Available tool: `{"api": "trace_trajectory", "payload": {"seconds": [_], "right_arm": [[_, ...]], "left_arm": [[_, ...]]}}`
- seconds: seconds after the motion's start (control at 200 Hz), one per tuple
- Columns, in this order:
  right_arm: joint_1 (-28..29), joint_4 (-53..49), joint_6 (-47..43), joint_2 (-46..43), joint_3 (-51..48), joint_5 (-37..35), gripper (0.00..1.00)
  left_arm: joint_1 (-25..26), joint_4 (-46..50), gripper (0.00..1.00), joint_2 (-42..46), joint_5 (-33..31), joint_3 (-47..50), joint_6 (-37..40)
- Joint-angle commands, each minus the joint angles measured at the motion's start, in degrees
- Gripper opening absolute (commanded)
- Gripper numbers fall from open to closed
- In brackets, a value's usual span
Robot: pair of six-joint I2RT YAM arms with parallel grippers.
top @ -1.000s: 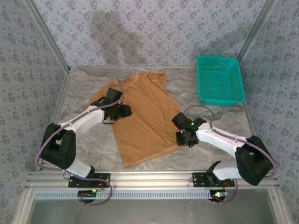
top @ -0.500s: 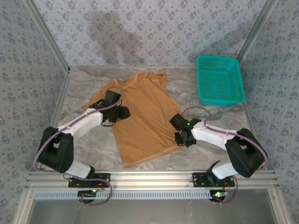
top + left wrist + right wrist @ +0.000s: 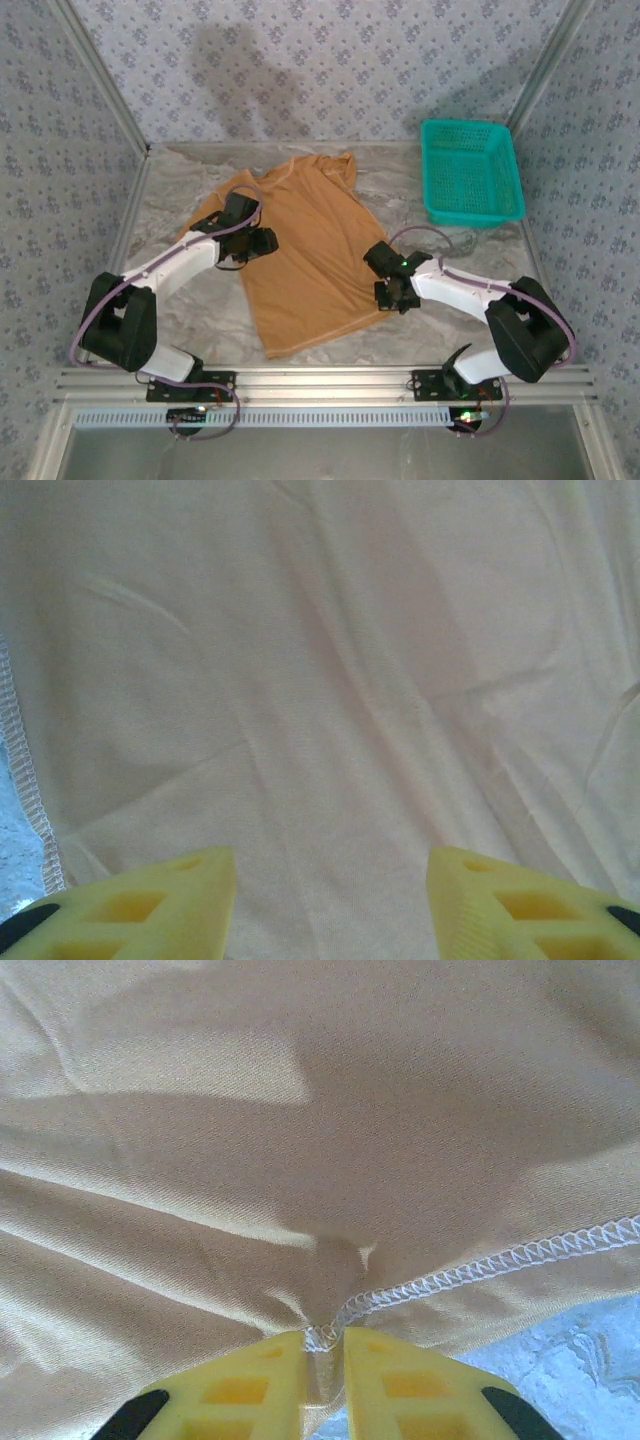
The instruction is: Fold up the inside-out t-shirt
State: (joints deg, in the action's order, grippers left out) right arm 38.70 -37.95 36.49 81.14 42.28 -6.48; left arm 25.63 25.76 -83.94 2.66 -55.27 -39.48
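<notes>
Partly under left arm [image 3: 185,258]: t-shirt [image 3: 312,248]

1. A teal basket [image 3: 470,175] with mesh walls sits at the far right of the table, near the right wall.
2. The table [image 3: 350,350] has a grey marbled top.
3. Walls [image 3: 320,70] papered in a blue-grey flower pattern close in the left, far and right sides.
4. Silver posts [image 3: 100,75] slant up from the two far corners of the table.
5. A silver rail [image 3: 330,378] runs along the near edge.
6. A soft dark shadow [image 3: 235,65] lies on the far wall, left of centre.
</notes>
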Motion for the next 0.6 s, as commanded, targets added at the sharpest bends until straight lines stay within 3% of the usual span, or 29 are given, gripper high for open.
{"api": "trace_trajectory", "payload": {"seconds": [0.0, 0.27, 0.595], "right_arm": [[-0.38, -2.56, -0.01, -0.16, 1.48, -0.06, 0.2], [-0.37, -1.38, 0.03, 0.8, 0.96, 0.1, 0.19], [-0.55, -3.01, 0.05, 0.68, 2.02, -0.1, 0.02]], "left_arm": [[0.5, 1.57, 0.53, 1.82, -1.03, -2.18, 1.24], [0.55, 1.66, 0.53, 1.75, -1.01, -2.21, 1.43], [0.52, 2.62, 0.51, 1.93, -1.08, -3.09, 1.76]]}}
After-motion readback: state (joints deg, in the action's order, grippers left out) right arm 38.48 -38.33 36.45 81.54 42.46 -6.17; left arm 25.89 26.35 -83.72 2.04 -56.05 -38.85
